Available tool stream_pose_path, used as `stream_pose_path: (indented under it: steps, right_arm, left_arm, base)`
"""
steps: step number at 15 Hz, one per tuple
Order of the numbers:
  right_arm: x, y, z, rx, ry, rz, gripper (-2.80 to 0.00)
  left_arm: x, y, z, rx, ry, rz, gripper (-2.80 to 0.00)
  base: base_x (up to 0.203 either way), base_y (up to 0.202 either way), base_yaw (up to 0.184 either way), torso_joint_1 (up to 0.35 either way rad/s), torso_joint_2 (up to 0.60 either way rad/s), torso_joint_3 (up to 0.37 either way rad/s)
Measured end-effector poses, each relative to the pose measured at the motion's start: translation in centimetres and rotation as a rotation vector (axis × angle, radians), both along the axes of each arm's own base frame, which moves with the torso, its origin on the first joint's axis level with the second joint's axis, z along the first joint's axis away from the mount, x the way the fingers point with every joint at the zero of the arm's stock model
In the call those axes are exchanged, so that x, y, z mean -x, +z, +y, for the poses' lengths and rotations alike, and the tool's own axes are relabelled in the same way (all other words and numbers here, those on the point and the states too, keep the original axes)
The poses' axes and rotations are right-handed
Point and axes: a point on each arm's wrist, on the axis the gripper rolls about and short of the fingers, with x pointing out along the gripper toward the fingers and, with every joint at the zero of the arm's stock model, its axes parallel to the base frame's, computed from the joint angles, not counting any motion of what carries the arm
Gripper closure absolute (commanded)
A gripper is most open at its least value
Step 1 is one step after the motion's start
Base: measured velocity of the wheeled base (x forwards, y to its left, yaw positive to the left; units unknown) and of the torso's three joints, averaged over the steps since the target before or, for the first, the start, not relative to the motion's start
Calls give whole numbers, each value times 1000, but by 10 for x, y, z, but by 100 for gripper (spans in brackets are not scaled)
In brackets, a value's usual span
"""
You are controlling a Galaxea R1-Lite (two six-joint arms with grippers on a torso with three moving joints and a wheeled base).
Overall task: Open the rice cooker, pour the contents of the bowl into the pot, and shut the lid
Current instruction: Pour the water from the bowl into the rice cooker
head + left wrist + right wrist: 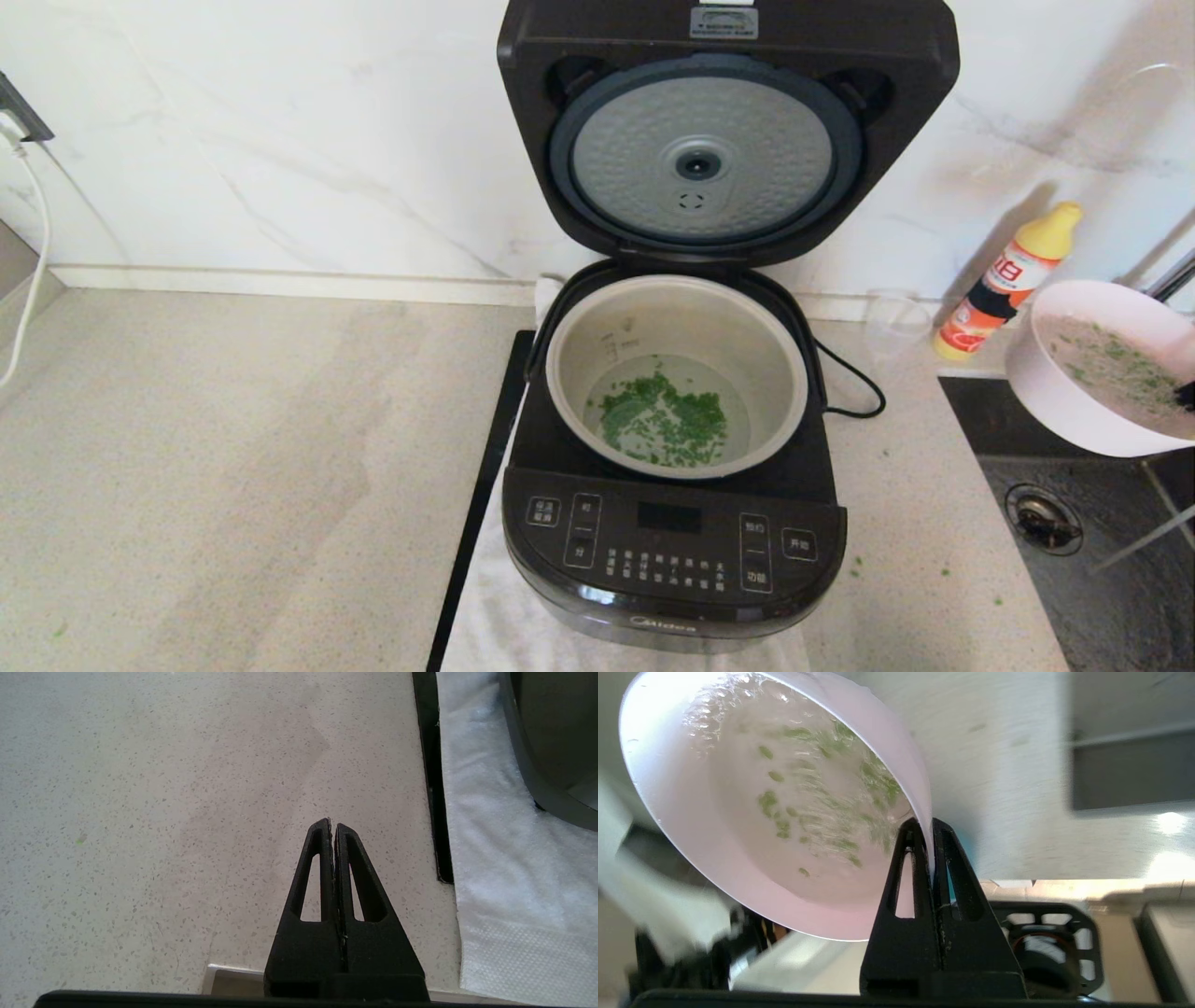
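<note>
Clamped on the bowl (784, 807) rim, right gripper (930, 833) hung over the sink (1102, 579); bowl not yet emptied, pouring into the pot came next; left gripper (332, 828) shut, parked.

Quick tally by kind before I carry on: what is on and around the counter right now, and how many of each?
Rice cooker, lid open, pot inside: 1
Pink bowl, held over the sink by the shut right hand: 1
Orange bottle with yellow cap: 1
Clear cup: 1
White towel under the cooker: 1
Total: 5
</note>
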Motion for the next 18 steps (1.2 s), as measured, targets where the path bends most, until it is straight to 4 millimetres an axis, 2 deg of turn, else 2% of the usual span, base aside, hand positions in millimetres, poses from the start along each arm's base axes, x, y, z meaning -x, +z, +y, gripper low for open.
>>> stream_pose_path:
  steps: [2,8,13,18]
  right_arm:
    - [10,9,26,16,80,-24,0]
    - [23,21,76,12,309,-117,0]
    - [13,20,121,70,375,-180,0]
    - [-1,7,164,101,439,-175,0]
  left_arm:
    - [0,0,0,0,0,0,0]
    - [0,0,0,0,0,-1,0]
    - [0,0,0,0,0,-1,0]
    - [0,0,0,0,0,-1,0]
  base:
    - [0,0,0,0,0,0]
    - [0,0,0,0,0,0]
    - [0,0,0,0,0,0]
    - [0,0,0,0,0,0]
